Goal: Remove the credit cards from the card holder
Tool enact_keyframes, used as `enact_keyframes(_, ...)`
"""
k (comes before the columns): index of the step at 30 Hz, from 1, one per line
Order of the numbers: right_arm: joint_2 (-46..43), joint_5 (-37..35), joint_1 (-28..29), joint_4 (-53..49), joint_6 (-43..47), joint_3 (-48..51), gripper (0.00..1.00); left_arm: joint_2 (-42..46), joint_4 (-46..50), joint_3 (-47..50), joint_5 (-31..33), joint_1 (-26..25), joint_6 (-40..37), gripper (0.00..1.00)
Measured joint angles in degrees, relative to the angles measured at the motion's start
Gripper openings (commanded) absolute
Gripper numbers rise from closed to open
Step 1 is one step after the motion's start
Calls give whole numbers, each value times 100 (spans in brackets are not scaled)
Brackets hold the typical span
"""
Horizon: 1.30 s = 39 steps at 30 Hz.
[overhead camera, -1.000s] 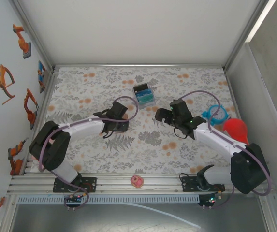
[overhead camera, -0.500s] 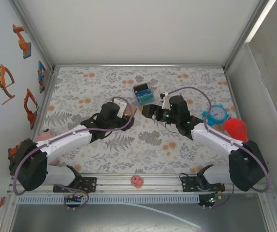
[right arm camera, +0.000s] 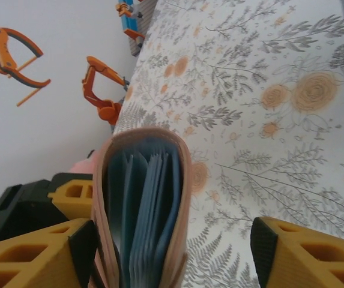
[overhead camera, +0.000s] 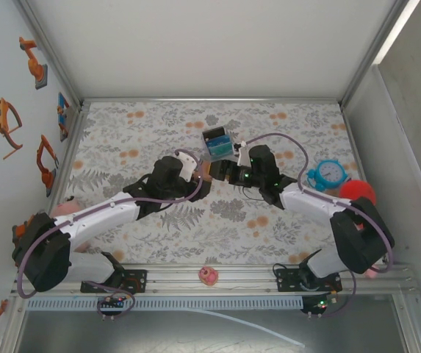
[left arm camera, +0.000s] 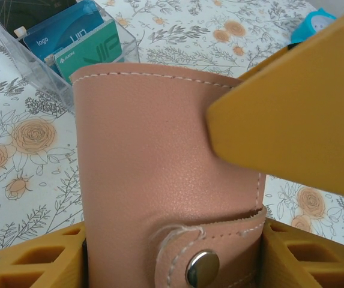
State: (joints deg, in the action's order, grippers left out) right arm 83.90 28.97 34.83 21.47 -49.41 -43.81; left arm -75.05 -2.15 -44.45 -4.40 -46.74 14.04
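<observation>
The card holder point(overhead camera: 206, 170), a tan-pink leather wallet with a snap strap, is held upright above the table's middle. My left gripper point(overhead camera: 198, 175) is shut on it; in the left wrist view the card holder point(left arm camera: 159, 156) stands between the yellow fingers point(left arm camera: 33, 264). My right gripper point(overhead camera: 222, 170) straddles its open top edge. In the right wrist view the left finger point(right arm camera: 45, 252) lies against the card holder point(right arm camera: 178, 198) and the right finger point(right arm camera: 304, 252) stands well clear, so it is open. Thin blue edges point(right arm camera: 150, 210) fill the inside; credit cards and lining cannot be told apart.
A clear box of cards point(overhead camera: 218, 143) stands just behind the grippers, close by in the left wrist view point(left arm camera: 63, 36). A teal clock point(overhead camera: 330, 173) and a red object point(overhead camera: 358, 191) lie at the right. A pink toy point(overhead camera: 208, 276) sits on the front rail.
Both arms have swung to the table's middle. The left gripper has brought the card holder up and right; the right gripper has come over it and its jaws have narrowed.
</observation>
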Motion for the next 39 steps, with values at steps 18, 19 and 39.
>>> enact_keyframes(18, 501, 26, 149, 96, -162, -208, 0, 44, -50, 0, 9, -81, -76, 97)
enact_keyframes(19, 492, -11, 146, 22, -125, -208, 0, 111, -55, 0, 9, -81, -76, 97)
enact_keyframes(39, -861, -612, -208, -1482, 758, -208, 0, 2090, 0, 566, 221, 872, 402, 97)
